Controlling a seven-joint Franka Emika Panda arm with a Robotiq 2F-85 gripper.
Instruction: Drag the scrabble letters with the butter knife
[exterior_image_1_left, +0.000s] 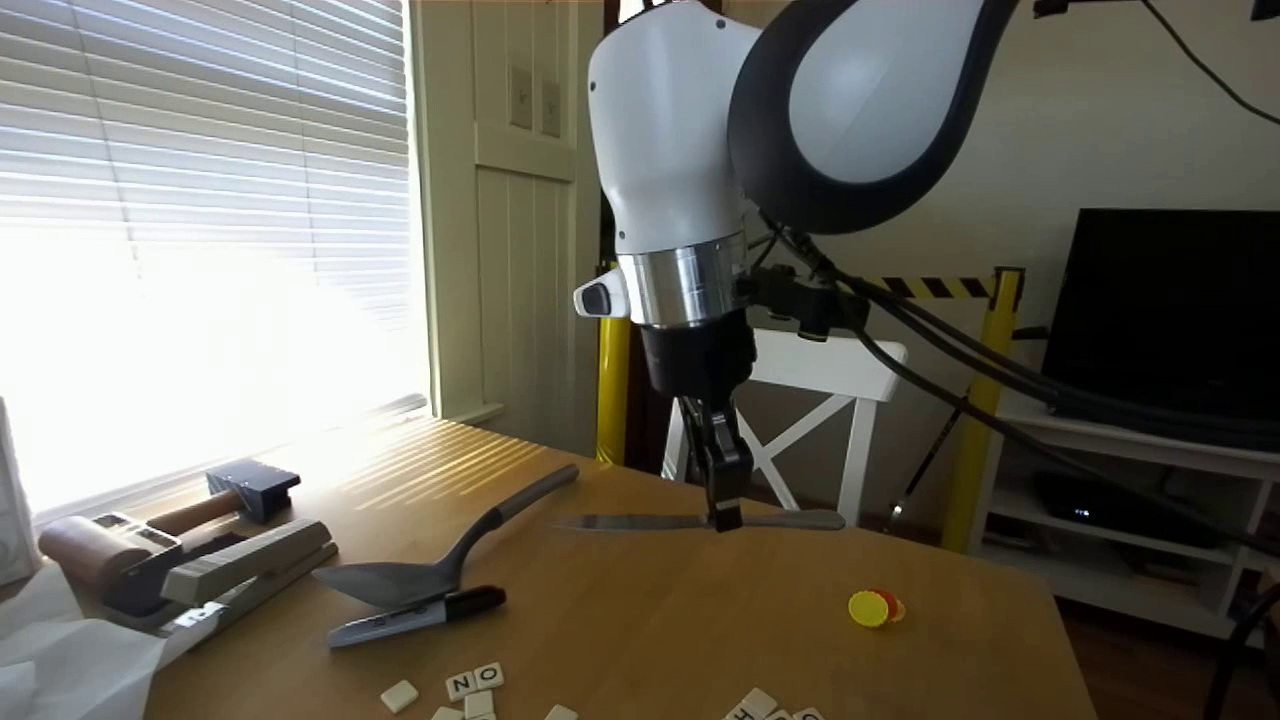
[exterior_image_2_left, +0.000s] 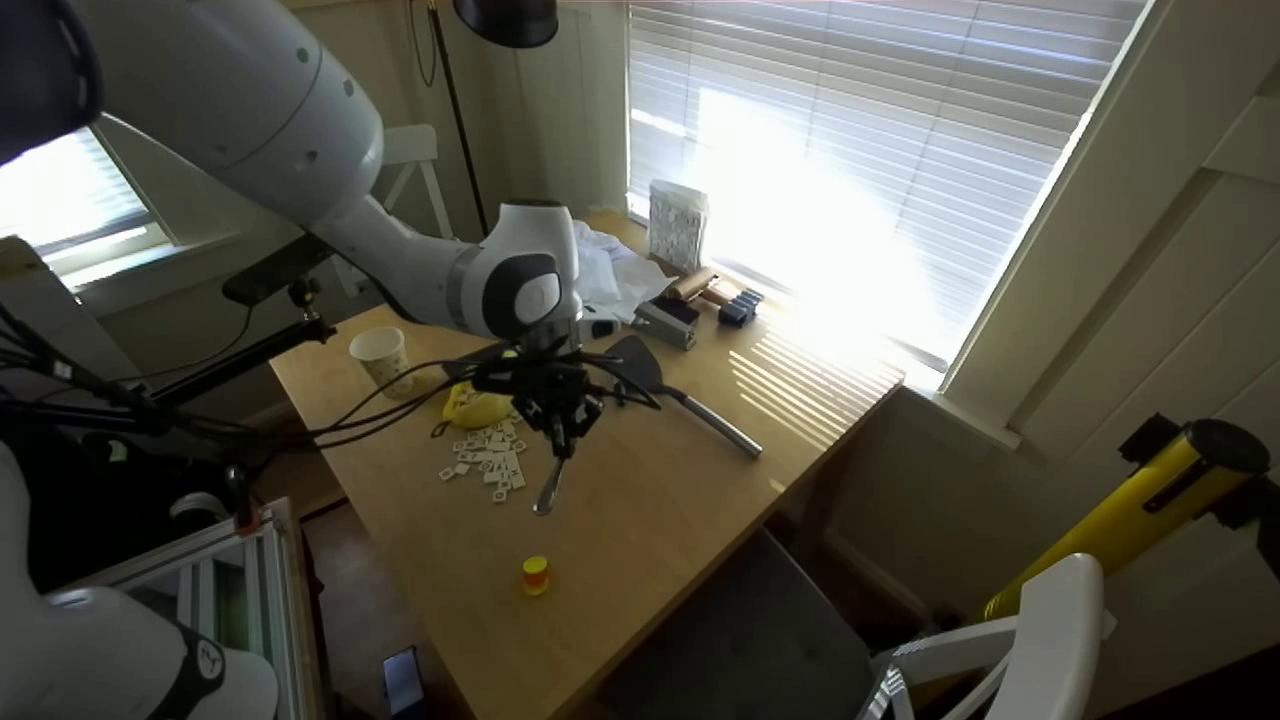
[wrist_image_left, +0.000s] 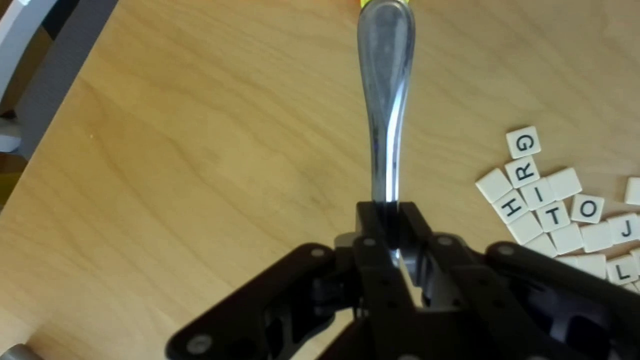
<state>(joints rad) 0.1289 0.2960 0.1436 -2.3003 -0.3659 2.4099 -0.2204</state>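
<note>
Your fingers (wrist_image_left: 415, 224) grip the butter knife (wrist_image_left: 386, 92) above the counter (exterior_image_2_left: 640, 560); Scrabble tiles (wrist_image_left: 553, 216) lie nearer the edge opposite the window (exterior_image_2_left: 860, 130).

The knife (wrist_image_left: 386, 75), slim silver-grey metal, is clasped near mid-length by the claw (wrist_image_left: 386, 215). In an exterior view it appears nearly level, the blade (exterior_image_1_left: 640, 522) to the left of the claw and the handle (exterior_image_1_left: 800, 520) to the right. In the wrist view the glossy handle widens to a rounded end at the top of the frame. The tiles (wrist_image_left: 552, 218), small, square and cream, form a loose cluster on the surface (wrist_image_left: 200, 200), right of the knife in the wrist view and apart from it. Many touch edge to edge. G, R, H, I, T, O, J and L are legible in black; further faces are blank.
</note>
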